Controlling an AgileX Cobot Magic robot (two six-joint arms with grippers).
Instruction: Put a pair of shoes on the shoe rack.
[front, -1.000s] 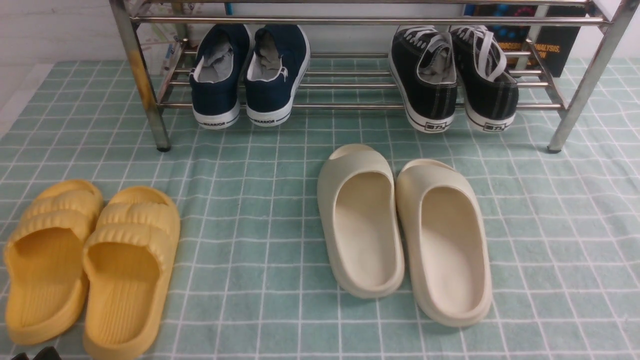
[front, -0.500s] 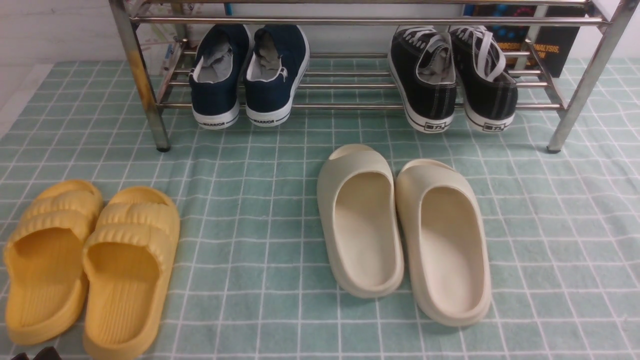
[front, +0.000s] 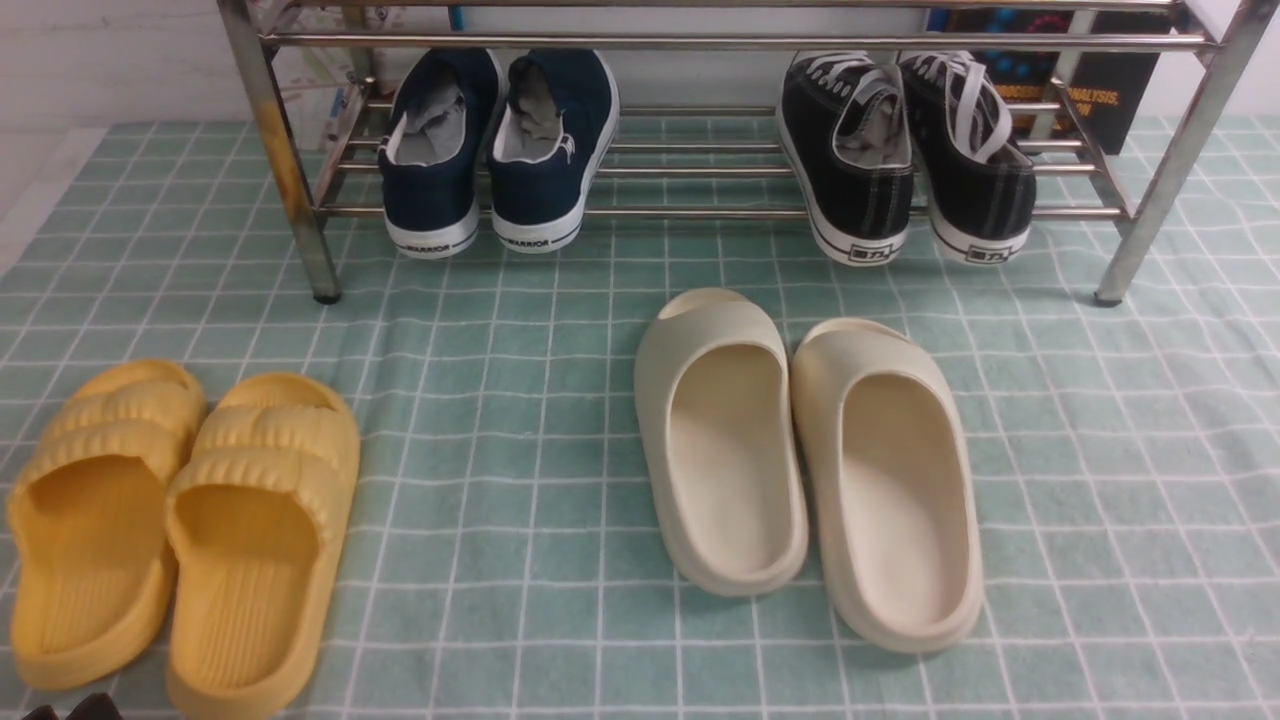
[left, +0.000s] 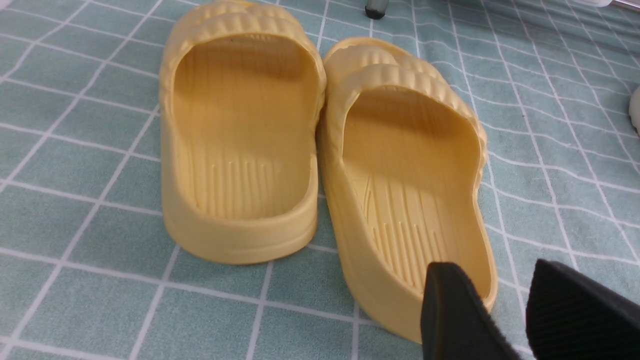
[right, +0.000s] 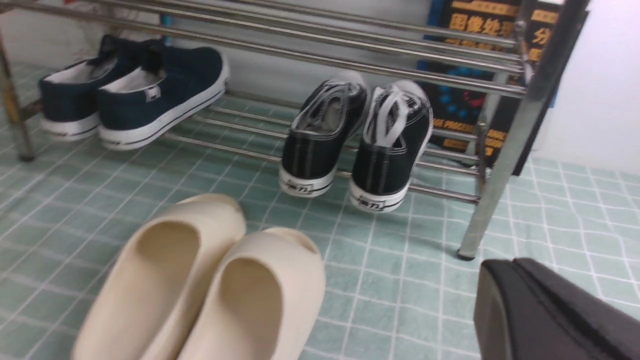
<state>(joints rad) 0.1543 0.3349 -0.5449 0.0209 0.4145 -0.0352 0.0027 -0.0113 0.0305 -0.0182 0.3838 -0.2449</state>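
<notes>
The two black canvas sneakers (front: 850, 160) (front: 975, 160) with white laces sit side by side on the lower bars at the right end of the chrome shoe rack (front: 700, 42), heels toward me. They also show in the right wrist view (right: 320, 145) with the rack's leg (right: 520, 130). My left gripper (left: 492, 272) is open and empty, low over the heel of a yellow slide (left: 410, 165). Only its tips show at the front view's bottom left (front: 70, 710). My right gripper (right: 502, 272) is shut and empty, above the cloth near the rack's right leg.
Navy slip-on shoes (front: 495, 150) sit on the rack's left end. Cream slides (front: 810, 460) lie on the green checked cloth in front of the rack. Yellow slides (front: 170, 520) lie at front left. A dark book (front: 1100, 90) stands behind the rack's right end.
</notes>
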